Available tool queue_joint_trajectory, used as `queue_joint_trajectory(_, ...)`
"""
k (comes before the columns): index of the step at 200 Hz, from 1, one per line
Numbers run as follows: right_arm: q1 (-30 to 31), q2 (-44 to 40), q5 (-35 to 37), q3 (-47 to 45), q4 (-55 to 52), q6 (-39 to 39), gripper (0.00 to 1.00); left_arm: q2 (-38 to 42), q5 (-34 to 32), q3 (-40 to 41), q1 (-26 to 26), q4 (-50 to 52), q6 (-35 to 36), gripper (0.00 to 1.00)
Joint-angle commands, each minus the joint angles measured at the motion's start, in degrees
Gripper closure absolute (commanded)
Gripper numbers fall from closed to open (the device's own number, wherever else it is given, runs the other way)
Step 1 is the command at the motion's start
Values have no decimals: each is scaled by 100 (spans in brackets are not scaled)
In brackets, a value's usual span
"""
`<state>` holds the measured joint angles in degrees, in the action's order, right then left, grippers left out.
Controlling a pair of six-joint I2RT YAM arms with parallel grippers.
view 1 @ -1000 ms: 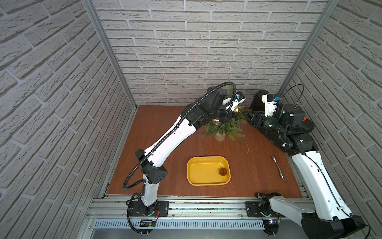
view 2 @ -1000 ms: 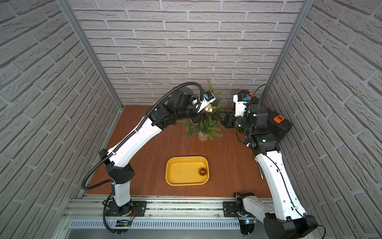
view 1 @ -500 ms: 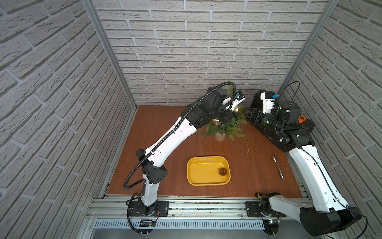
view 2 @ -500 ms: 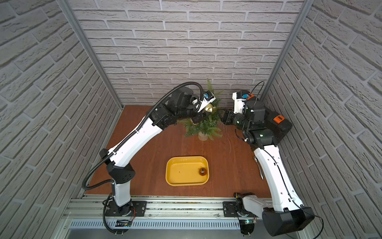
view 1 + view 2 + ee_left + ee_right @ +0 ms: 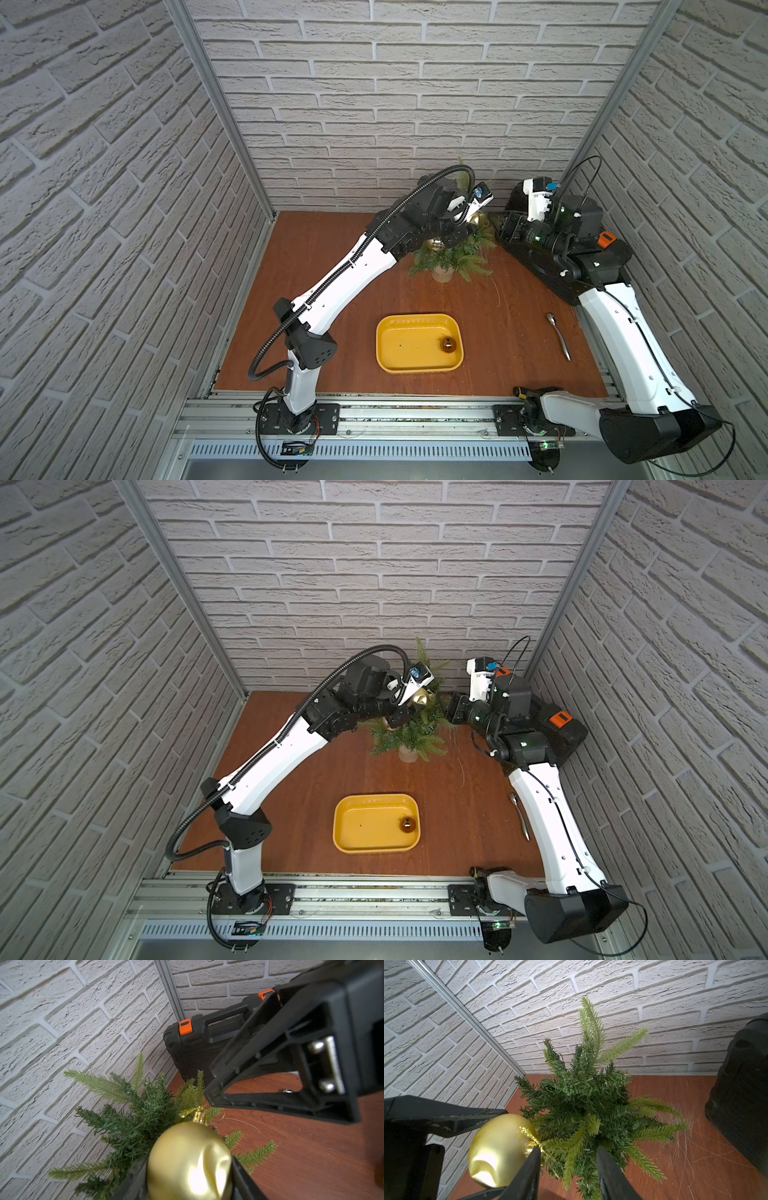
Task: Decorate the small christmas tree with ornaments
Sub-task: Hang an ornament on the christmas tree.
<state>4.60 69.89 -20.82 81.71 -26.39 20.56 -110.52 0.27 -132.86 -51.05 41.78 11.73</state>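
Observation:
The small christmas tree [image 5: 453,253] [image 5: 411,733] stands in its pale pot [image 5: 441,275] at the back of the table. My left gripper [image 5: 187,1178] [image 5: 473,220] is shut on a satin gold ornament [image 5: 187,1159] [image 5: 496,1151] [image 5: 419,696], held against the tree's upper branches [image 5: 135,1126]. My right gripper [image 5: 569,1148] [image 5: 451,706] is at the tree's right side. Its jaws stand apart with a light-tipped branch [image 5: 571,1140] between them, and one finger touches the ornament's gold cap string. A mirror-gold ornament [image 5: 435,244] hangs low on the tree. A dark bronze ornament [image 5: 448,344] [image 5: 407,825] lies in the tray.
The yellow tray [image 5: 417,369] [image 5: 374,798] sits at the table's front centre. A black tool case with orange latches [image 5: 540,266] [image 5: 193,1047] [image 5: 741,1095] lies along the right wall behind my right arm. A metal spoon [image 5: 559,336] lies at the right. The brick wall is close behind the tree.
My right arm's wrist and forearm have shifted slightly at the tree's right side. The left arm and its gold ornament have stayed put.

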Motion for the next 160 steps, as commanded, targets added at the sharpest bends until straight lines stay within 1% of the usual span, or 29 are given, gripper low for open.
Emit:
queue_joint_trajectory(1,-25,-83,60,116,42,-108,55,177,-74,88,42,-238,-100,47)
queue_joint_trajectory(63,-23,-410,203,29,-223,-251,54,232,-107,97,33,-226,-118,47)
queue_joint_trajectory(87,-22,-368,121,48,-354,-304,51,275,-59,116,26,-249,-143,47)
queue_joint_trajectory(160,-21,-138,25,71,-236,-228,52,367,24,173,27,-298,-193,47)
